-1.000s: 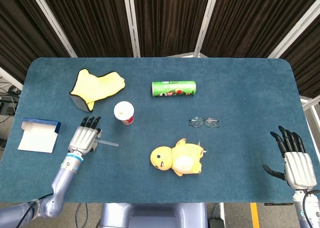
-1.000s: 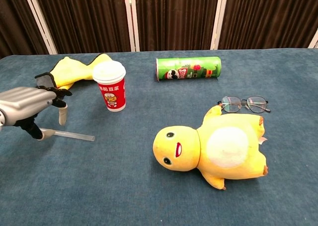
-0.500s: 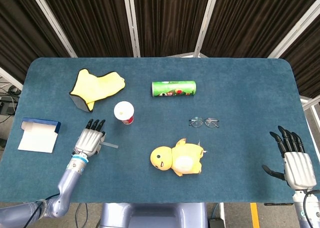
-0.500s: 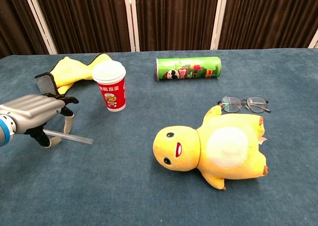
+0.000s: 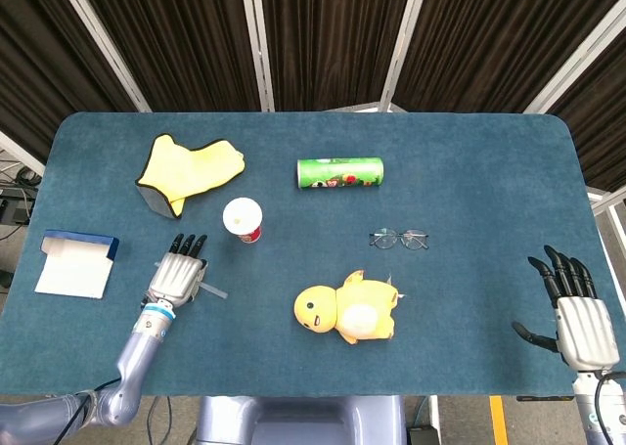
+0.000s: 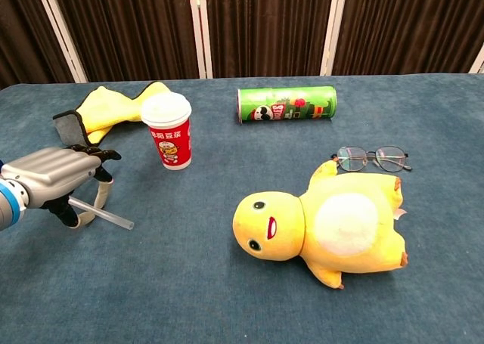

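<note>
Left hand (image 6: 53, 179) low, fingers curled — right hand (image 5: 577, 313) spread.

Silver left hand (image 6: 53, 179) w/ black fingers (image 5: 188, 241), blue wristband.

We see the left hand (image 6: 57, 181) has shifted toward the red cup (image 6: 170, 131) and lowered to the worktop, now closing on the clear straw (image 6: 102, 214).
</note>
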You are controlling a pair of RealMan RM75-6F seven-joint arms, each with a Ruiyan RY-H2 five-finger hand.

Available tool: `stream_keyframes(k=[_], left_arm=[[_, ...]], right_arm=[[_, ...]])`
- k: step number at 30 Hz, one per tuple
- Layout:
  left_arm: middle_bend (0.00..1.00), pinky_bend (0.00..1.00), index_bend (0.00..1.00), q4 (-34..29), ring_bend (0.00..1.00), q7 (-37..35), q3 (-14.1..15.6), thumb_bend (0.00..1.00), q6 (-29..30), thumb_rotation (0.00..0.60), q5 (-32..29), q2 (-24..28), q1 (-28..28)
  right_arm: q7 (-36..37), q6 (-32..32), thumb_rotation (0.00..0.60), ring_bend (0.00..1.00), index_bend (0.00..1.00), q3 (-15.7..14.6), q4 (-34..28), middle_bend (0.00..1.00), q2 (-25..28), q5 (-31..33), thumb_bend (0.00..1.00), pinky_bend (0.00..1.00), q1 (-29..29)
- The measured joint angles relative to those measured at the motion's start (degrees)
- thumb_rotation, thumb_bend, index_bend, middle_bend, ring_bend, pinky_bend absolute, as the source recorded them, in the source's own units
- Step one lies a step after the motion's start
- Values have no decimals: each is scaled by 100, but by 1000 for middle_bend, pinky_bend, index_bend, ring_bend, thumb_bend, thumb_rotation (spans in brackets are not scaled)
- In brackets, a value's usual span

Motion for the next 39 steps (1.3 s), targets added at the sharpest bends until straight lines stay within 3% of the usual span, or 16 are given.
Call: stream_keyframes(k=[6, 13, 24, 32, 39], left_arm=[[13, 0, 589, -407, 0, -173, -93, 404, 212, 600, 142, 230, 13], [14, 0, 589, -1325, 0, -739, -619, 405, 415, 600, 49, 787, 30], [24, 0, 588, -2965, 0, -2447, -1952, 406, 85, 600, -1736, 1522, -64], [34, 0, 588, -3052, 0, -4033, -2618, 405, -170, 600, -1662, 1372, -224], [54, 0, 588, -2503, 0, -4876, -2718, 406, -197, 600, -1151, 943, -357]], right_arm=[[8, -17, 600, 0, 122, -27, -75, 0, 23, -22, 87, 0, -4], [-19, -200, 600, 0, 122, -80, -114, 0, 48, 54, 86, 0, 18], [-33, -394, 600, 0, 123, -160, -102, 0, -24, 93, 86, 0, 57], [75, -550, 600, 0, 123, -185, -17, 0, -84, 175, 87, 0, 100], [165, -662, 600, 0, 123, -180, 62, 0, -102, 257, 86, 0, 136]])
